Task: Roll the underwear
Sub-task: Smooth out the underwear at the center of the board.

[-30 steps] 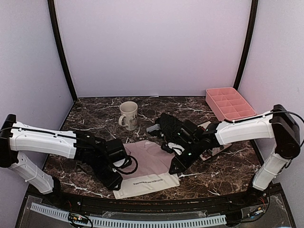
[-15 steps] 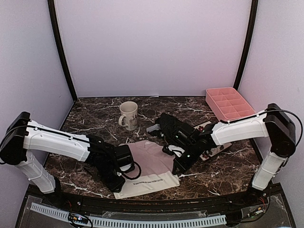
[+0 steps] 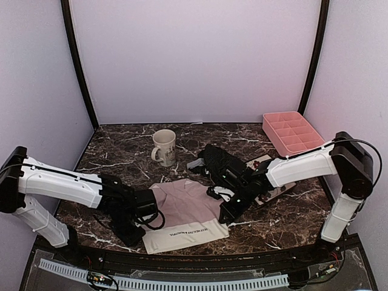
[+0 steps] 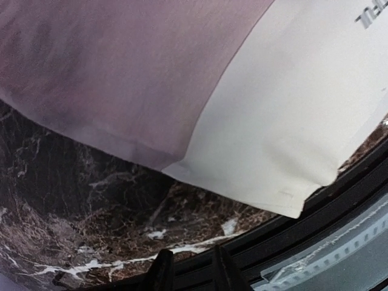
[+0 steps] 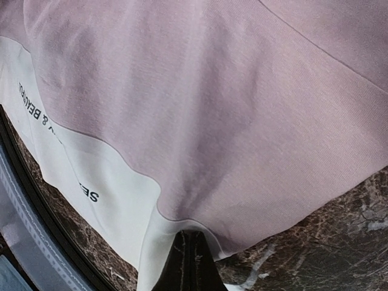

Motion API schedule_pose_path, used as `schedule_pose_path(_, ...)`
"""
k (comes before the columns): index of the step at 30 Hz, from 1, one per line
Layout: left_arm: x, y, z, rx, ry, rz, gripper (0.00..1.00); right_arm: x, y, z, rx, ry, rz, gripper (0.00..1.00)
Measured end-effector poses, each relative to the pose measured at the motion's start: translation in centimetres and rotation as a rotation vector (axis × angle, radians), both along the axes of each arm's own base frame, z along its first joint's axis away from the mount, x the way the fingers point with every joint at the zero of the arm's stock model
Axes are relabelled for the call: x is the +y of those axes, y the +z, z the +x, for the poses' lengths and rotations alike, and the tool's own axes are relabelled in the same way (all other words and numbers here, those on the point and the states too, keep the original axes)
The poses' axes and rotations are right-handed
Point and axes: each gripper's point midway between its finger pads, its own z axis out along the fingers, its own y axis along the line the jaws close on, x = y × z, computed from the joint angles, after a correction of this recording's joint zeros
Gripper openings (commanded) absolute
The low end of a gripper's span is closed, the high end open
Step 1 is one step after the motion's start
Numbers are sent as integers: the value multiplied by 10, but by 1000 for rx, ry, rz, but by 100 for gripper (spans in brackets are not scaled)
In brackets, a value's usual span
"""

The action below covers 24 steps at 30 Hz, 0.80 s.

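While the mug [image 3: 164, 147] stands upright, underwear [image 3: 185, 206] lies nearby.

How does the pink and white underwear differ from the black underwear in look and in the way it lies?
The pink and white underwear lies spread flat near the front edge; the black underwear sits bunched farther back. The pink one is pale with printed letters on its white band; the black one is dark, with no letters visible. Both are soft cloth on the marble table.
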Motion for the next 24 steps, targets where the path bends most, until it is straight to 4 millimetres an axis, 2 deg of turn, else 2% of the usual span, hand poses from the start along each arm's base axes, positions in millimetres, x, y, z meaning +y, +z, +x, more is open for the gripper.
schedule_pose_path(4,-14,22,1,-37,-8,-126,31,-2,3,-1,-2,-10,2,0)
schedule_pose_path(8,-49,46,4,-66,-57,-265,32,-2,7,-3,-5,-9,1,0)
schedule_pose_path(10,-65,45,6,-68,-85,-285,32,-3,6,-4,-4,-7,-5,0)
schedule_pose_path(13,-79,30,7,-55,-116,-257,31,-4,5,-5,-2,-7,-13,0)
schedule_pose_path(16,-78,10,6,-34,-126,-201,29,-4,3,-5,1,-6,-18,0)
schedule_pose_path(19,-73,2,4,-23,-119,-173,28,-3,0,-4,0,-6,-16,0)
schedule_pose_path(24,-48,-12,-7,6,-77,-131,27,-1,-2,-4,-2,-4,-4,0)
